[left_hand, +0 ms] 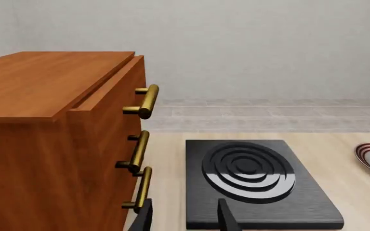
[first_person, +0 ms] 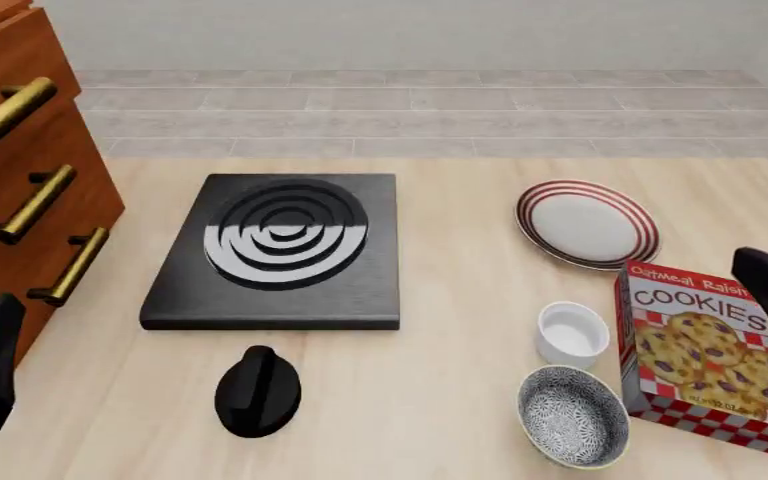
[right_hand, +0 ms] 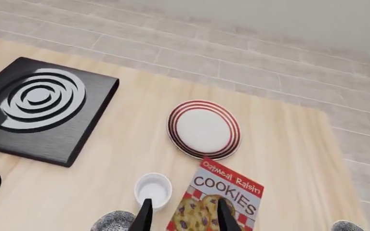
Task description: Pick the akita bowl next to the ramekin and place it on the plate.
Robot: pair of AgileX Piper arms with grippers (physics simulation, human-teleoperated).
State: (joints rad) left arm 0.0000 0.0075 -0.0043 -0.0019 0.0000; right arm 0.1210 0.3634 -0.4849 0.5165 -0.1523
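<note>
The right gripper (right_hand: 181, 214), fingers apart, should drop straight over the bowl (first_person: 572, 416), at six o'clock from the ramekin (first_person: 572, 332), missing the cookie box (first_person: 710, 355).

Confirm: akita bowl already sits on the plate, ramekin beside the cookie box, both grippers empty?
Not quite. The akita bowl sits on the table next to the ramekin; the plate is bare, as the front view shows. The rest holds: ramekin beside the cookie box, grippers empty.

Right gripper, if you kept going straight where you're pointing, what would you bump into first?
Probably the cookie box. In the right wrist view the right gripper has open fingers pointing at the box's top end, with the ramekin just beside that line. Depth is hard to judge.
</note>
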